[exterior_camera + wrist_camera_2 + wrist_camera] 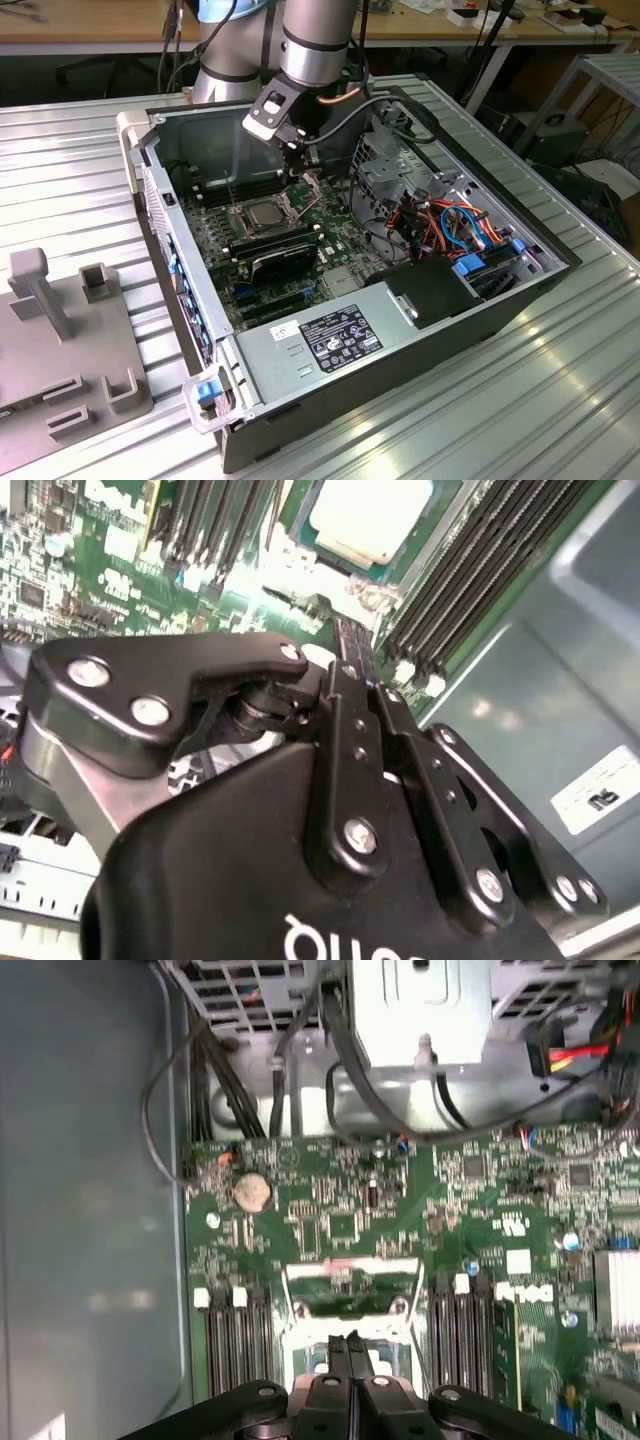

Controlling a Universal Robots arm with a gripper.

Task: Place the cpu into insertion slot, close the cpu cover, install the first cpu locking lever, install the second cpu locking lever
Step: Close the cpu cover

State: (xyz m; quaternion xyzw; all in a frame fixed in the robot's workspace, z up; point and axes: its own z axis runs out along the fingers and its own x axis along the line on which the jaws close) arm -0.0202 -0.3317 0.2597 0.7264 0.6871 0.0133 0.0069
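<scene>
Cpu point(262, 213) sits flat in the insertion slot point(268, 229), on the green board point(335, 250) inside the open computer case point(150, 190). I see its pale metal top facing up. In the second wrist view the cpu point(368, 518) lies past the claw tips, with long black memory slots point(460, 580) beside it.

My gripper point(302, 172) hangs down inside the case, close over the far edge of the slot. In both wrist views the gripper point(348, 650) point(347, 1345) has its two black fingers point(345, 710) pressed together.

The cpu cover point(306, 196) is not down on the chip. It stands up, tilted, at the slot's far edge, right under the claw tips. I cannot tell if the tips touch it.

In the first wrist view I see a round silver battery point(252, 1192) on the board, well apart from the claw.

The case rests on a ribbed metal table point(560, 400). A gray holder point(60, 340) lies on the table at the exterior view's left, well apart from the case's inside.
</scene>
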